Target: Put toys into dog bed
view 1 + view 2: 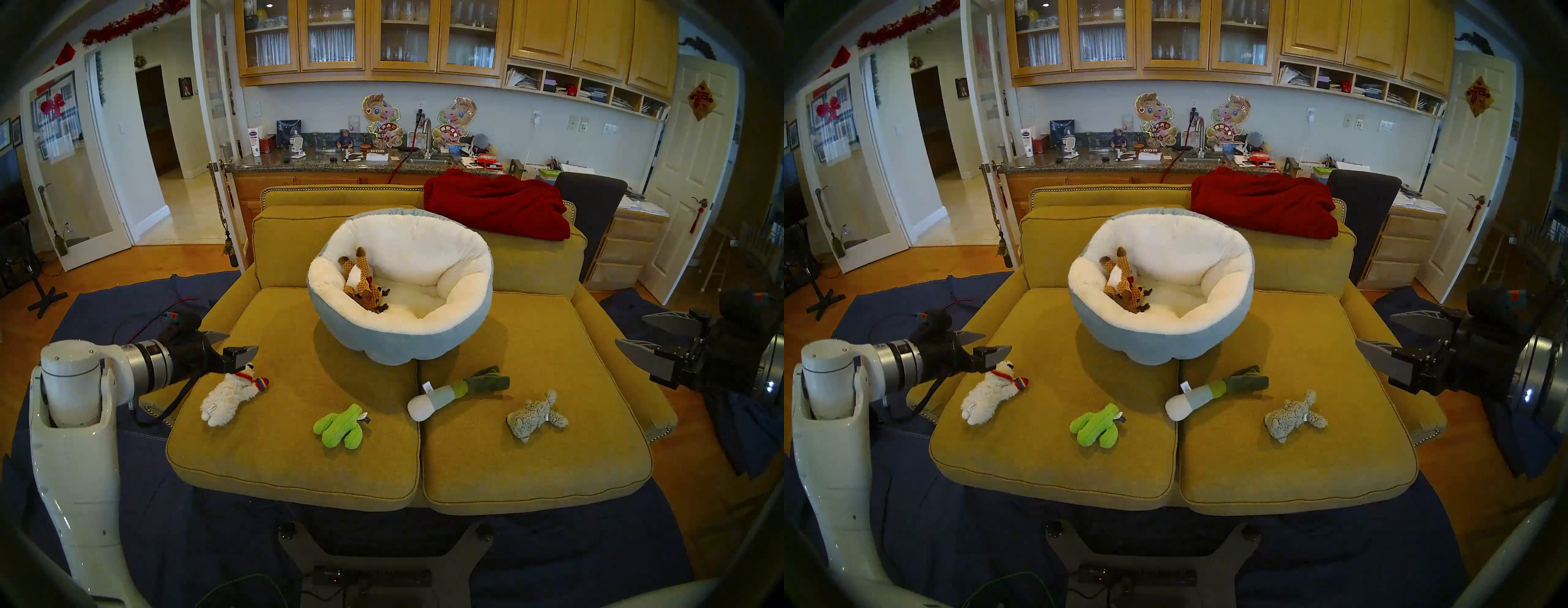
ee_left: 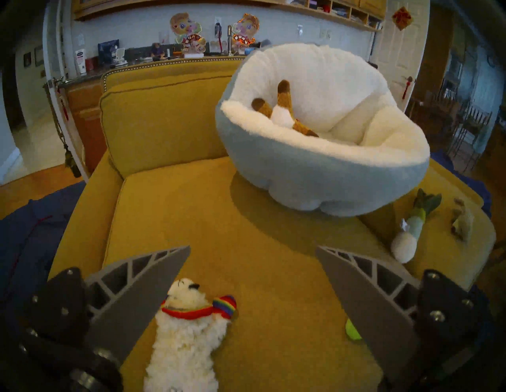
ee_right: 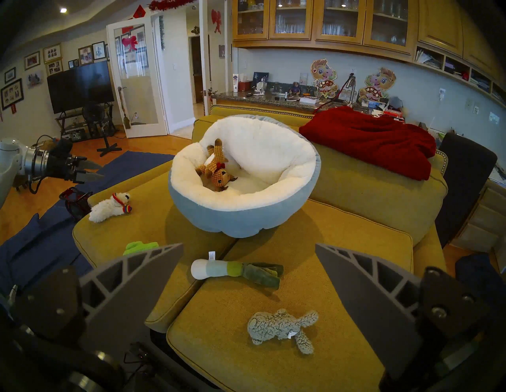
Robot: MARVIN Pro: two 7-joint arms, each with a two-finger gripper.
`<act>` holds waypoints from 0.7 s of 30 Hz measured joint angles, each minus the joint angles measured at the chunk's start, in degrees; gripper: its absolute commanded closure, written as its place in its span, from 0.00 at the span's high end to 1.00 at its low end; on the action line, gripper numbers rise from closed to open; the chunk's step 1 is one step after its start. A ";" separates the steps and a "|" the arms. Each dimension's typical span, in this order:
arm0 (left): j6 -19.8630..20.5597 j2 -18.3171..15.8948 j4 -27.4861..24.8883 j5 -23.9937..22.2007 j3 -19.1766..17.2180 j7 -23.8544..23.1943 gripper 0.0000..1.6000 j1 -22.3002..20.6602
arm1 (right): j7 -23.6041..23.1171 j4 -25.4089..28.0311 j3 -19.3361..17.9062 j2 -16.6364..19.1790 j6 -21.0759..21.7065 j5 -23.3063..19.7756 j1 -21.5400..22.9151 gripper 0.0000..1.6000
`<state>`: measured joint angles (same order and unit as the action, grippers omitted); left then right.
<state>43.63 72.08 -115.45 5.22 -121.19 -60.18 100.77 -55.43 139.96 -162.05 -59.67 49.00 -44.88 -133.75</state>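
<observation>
The dog bed (image 1: pixel 445 339) is pale blue-grey outside, cream-white fleece inside. In it lies a brown-tan reindeer (image 1: pixel 362 286). In front of it lie a white lamb (image 1: pixel 225 397) with a rainbow-striped scarf, a lime-green cactus (image 1: pixel 339 426), a white-and-green leek (image 1: pixel 454 392) and a grey-beige fuzzy animal (image 1: pixel 534 418), all on mustard-yellow sofa cushions (image 1: pixel 297 467). Behind it: a deep red blanket (image 1: pixel 496 204).

Fluffy fleece lines the dog bed (image 1: pixel 449 271); the sofa (image 1: pixel 297 446) is matt woven cloth
</observation>
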 measured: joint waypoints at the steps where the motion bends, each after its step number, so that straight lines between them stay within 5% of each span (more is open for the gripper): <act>1: -0.11 0.08 -0.08 0.24 0.16 0.08 1.00 0.23 | 0.00 0.00 -0.01 0.00 0.00 0.00 0.00 1.00; 11: -1.67 0.29 4.83 4.07 3.95 3.76 1.00 -0.59 | 0.00 0.00 -0.10 0.01 0.00 0.00 -0.01 1.00; 21: -2.56 -0.28 6.46 5.49 3.93 5.22 1.00 -1.52 | 0.00 0.00 -0.12 0.01 0.00 0.00 -0.01 1.00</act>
<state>41.07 71.80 -108.98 10.71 -117.27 -54.96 99.26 -55.43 139.96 -162.17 -59.67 49.00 -44.88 -133.76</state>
